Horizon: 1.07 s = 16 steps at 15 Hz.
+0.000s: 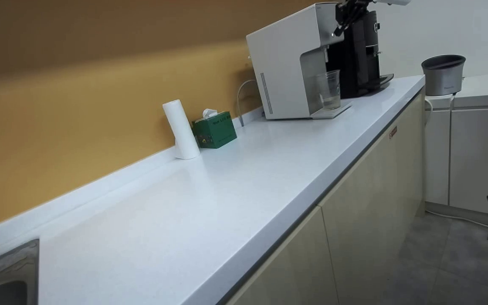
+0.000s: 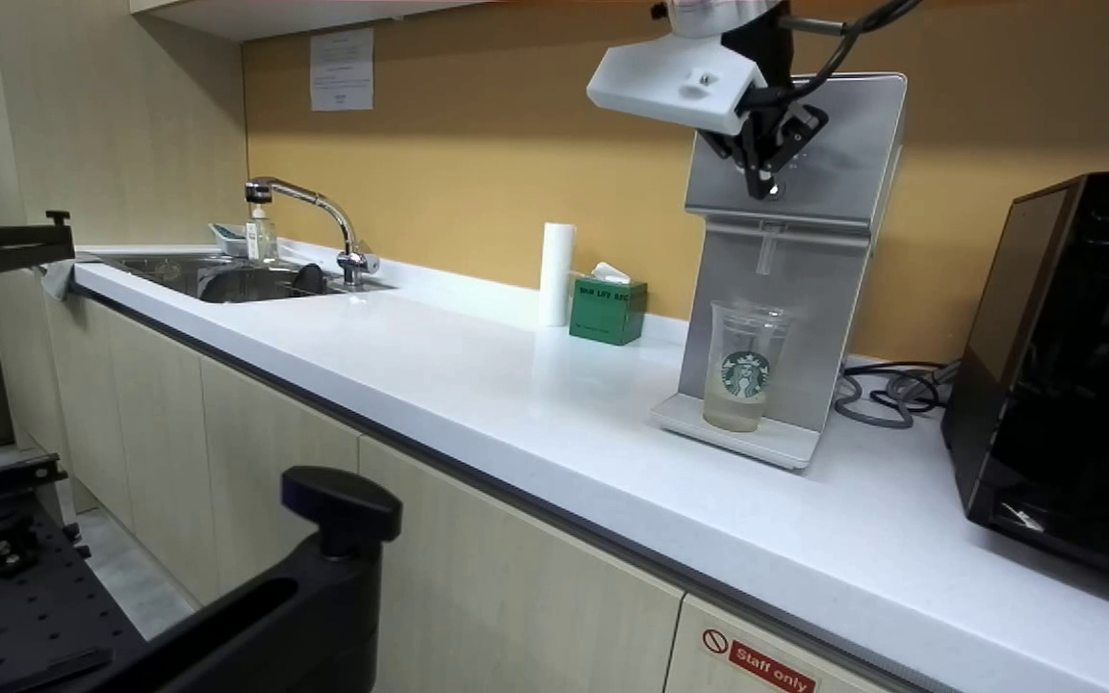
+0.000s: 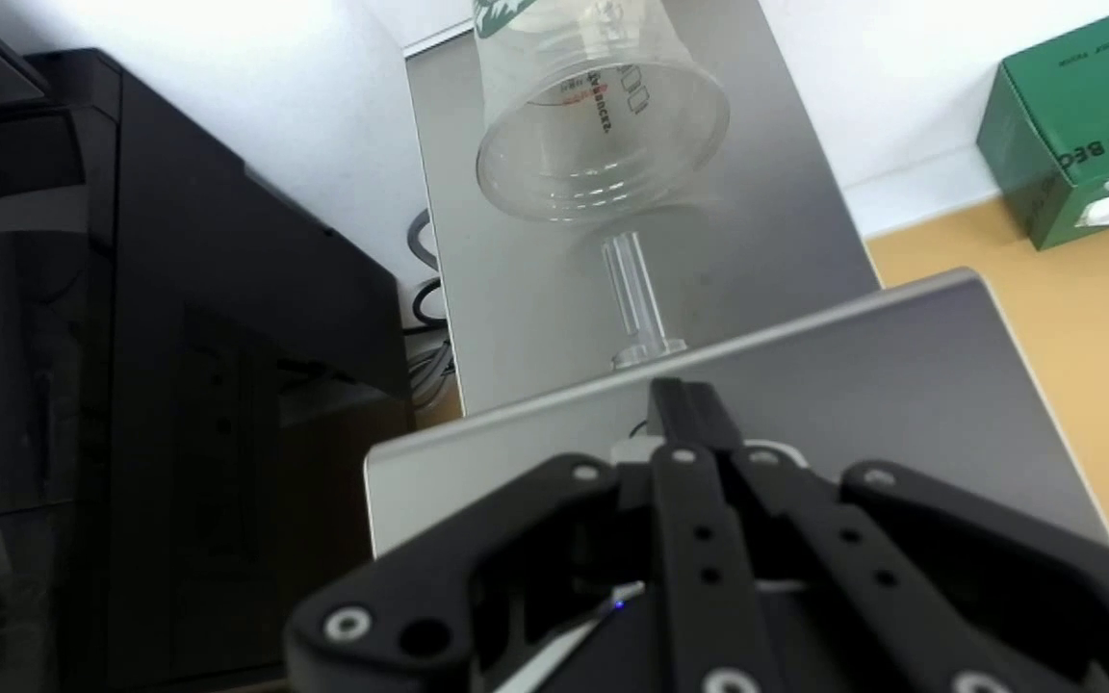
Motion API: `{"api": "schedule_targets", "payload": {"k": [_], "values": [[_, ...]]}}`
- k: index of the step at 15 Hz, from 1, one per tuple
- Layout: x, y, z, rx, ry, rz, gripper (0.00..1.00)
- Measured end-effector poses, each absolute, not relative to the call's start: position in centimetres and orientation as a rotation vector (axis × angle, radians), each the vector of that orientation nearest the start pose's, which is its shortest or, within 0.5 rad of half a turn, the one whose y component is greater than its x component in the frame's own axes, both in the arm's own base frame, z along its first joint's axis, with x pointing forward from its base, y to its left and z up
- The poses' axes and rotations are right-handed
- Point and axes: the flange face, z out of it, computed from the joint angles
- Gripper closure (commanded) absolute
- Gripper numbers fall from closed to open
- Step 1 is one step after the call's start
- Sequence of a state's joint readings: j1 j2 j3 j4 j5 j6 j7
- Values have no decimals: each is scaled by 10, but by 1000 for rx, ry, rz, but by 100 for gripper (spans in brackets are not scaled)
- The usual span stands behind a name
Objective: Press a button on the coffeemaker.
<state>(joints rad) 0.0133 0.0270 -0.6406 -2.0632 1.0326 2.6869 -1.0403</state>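
Note:
The coffeemaker is a tall white appliance (image 1: 286, 67) with a grey upper front panel (image 2: 838, 178), also in the wrist view (image 3: 911, 385). A clear cup (image 2: 733, 385) with some liquid stands on its base tray under the clear spout; the cup shows in the wrist view (image 3: 603, 144) too. My gripper (image 3: 684, 390) is shut with nothing between its fingers. Its tips are at the lower middle of the front panel. In an exterior view the gripper (image 2: 761, 188) is right beside a small round button (image 2: 775, 191). I cannot tell whether they touch.
A black appliance (image 2: 1084, 375) stands beside the coffeemaker, with cables (image 2: 891, 390) between them. A green tissue box (image 2: 607, 310) and a white paper roll (image 2: 555, 274) stand by the wall. A sink (image 2: 160, 269) is at the counter's far end.

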Motion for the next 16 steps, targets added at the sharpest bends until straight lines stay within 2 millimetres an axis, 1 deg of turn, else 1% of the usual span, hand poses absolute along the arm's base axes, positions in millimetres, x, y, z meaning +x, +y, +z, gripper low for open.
{"api": "schedule_targets", "payload": {"k": [7, 16], "values": [[471, -373, 473, -2708, 547, -1308, 100], [468, -384, 464, -2645, 534, -1312, 100]]}}
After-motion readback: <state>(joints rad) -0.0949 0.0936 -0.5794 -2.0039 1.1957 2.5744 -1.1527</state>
